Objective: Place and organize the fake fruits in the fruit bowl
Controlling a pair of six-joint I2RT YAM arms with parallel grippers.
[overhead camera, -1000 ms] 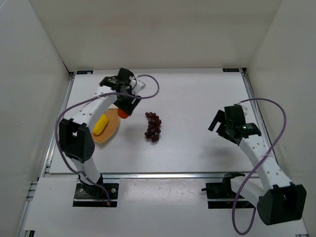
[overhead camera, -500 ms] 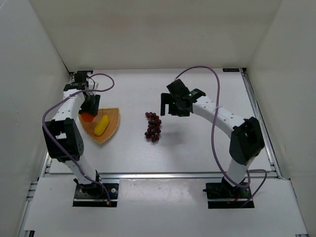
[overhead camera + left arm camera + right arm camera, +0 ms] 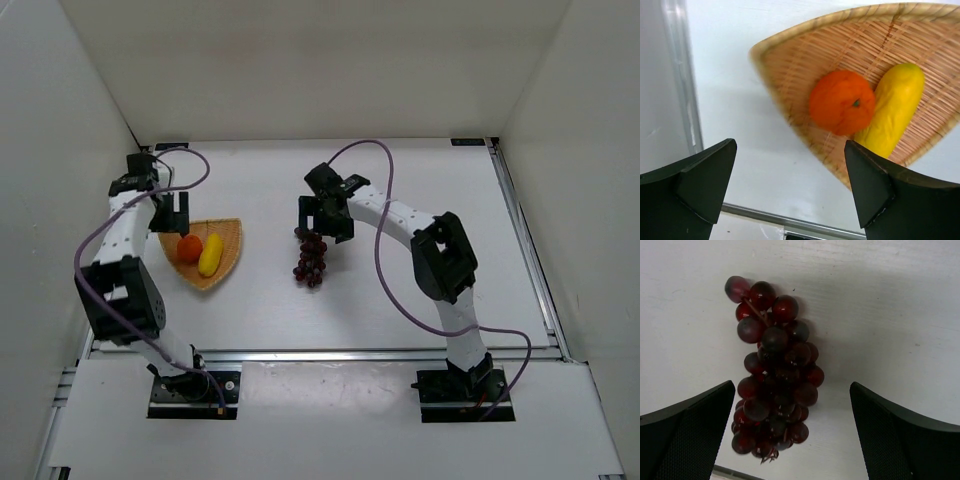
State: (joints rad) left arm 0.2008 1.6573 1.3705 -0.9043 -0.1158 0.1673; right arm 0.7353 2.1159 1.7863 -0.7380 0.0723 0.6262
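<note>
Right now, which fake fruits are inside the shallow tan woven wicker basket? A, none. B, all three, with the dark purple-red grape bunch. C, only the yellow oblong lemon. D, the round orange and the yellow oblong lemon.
D: the round orange and the yellow oblong lemon lie side by side in the tan woven wicker basket, while the dark purple-red grape bunch lies out on the white table.

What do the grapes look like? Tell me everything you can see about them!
The grapes are one bunch of round, shiny, dark purple-red berries, with a thin brownish stem showing at one end. They look like smooth plastic. The bunch lies flat on the white table, off to the right of the basket and not touching it. The right gripper hovers above the bunch, open, with one finger on each side, and nothing grips the bunch.
</note>
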